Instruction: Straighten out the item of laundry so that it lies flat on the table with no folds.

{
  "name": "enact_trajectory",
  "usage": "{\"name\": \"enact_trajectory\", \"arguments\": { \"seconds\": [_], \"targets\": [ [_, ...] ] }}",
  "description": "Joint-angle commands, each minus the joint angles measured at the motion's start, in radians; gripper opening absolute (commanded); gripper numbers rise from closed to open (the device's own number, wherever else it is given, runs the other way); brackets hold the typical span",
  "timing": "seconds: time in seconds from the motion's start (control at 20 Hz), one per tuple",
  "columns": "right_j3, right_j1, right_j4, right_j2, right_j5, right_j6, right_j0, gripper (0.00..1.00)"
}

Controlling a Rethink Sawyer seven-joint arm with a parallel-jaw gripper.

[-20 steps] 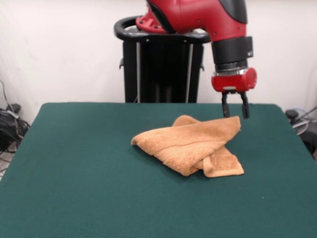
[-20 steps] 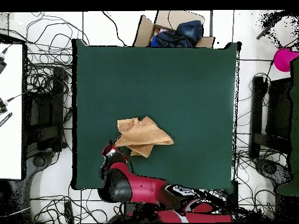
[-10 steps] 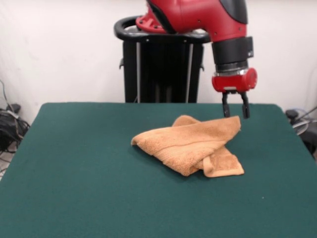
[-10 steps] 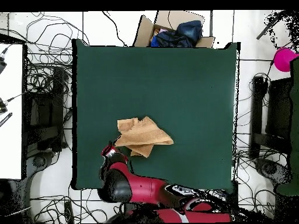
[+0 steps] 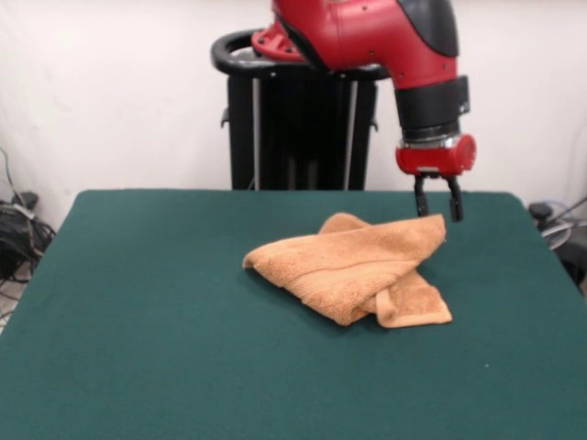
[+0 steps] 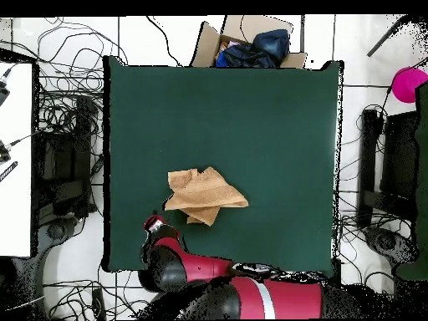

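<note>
The table (image 5: 138, 348) with its dark green top fills most of both views, and the black pedestal (image 5: 298, 128) stands behind its far edge in the front view. The red and black arm (image 5: 385, 37) reaches in from above toward the right of that view, its wrist pointing down at a slant. The towel (image 5: 358, 266) lies crumpled near the middle of the table, a little toward the robot's side; in the overhead view (image 6: 203, 195) it sits left of centre. It is folded over itself in several layers, with one corner sticking out toward the camera in the front view. The gripper (image 5: 437, 213) hangs at the towel's far right corner, its two dark fingers parted with a gap between them; the tips are clear of the cloth.
</note>
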Motion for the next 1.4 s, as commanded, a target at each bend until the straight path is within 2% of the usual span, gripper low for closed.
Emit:
{"name": "enact_trajectory", "arguments": {
  "seconds": [0.05, 0.55, 0.95, 1.4],
  "targets": [
    [-0.083, 0.08, 0.033, -0.017, -0.031, 0.208, 0.037, 1.0],
    [-0.082, 0.014, 0.04, -0.097, -0.02, 0.148, 0.089, 1.0],
    [-0.103, 0.016, 0.014, -0.15, -0.069, 0.137, 0.119, 1.0],
    [-0.127, 0.057, -0.005, -0.138, -0.106, 0.171, 0.114, 1.0]
  ]
}}
